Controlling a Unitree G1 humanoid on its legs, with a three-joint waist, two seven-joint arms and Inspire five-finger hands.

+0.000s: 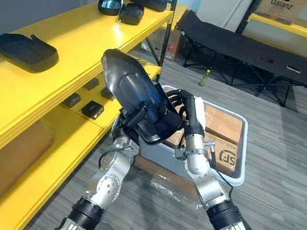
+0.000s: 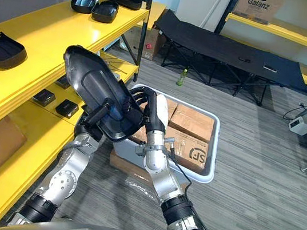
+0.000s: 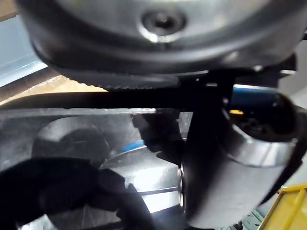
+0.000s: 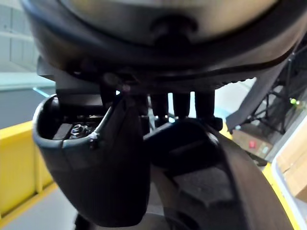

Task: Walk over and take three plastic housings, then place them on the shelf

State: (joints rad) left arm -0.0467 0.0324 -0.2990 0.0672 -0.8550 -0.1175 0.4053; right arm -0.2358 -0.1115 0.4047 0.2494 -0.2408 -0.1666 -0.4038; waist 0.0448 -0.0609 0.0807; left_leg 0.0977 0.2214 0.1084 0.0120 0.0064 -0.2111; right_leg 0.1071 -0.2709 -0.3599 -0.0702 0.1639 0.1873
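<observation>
Yellow shelving (image 1: 66,38) is running along the robot's left in the left eye view, with one resting housing (image 1: 24,49) lying on its top board and a cluster of others (image 1: 131,12) sitting at the far end. Both hands are holding the carried housing (image 1: 127,79) up between that shelving and a white bin (image 1: 245,152) of cardboard boxes. The left hand (image 1: 138,114) is gripping it from beneath, a digit lying across its inner face. The right hand (image 1: 184,109) is clasping its nearer edge.

From the right eye view, the carried housing is tilting, its rounded end rising toward the shelving's front lip and hanging clear of the top board.

Seen from the left wrist, the hand's bulk is pressing close against a glossy dark surface, most likely that same shell.

At the right wrist, the fingers (image 4: 181,103) are hooking over the shell's rim while the thumb is closing against it from the other side.

Judging the risks: both grips are sitting near one end of a slick shell, so it may be pivoting as soon as either hand is loosening before the board is taking the weight, dropping toward the floor or the bin. Its raised end could also be catching the front lip, or shoving the resting housing along.
</observation>
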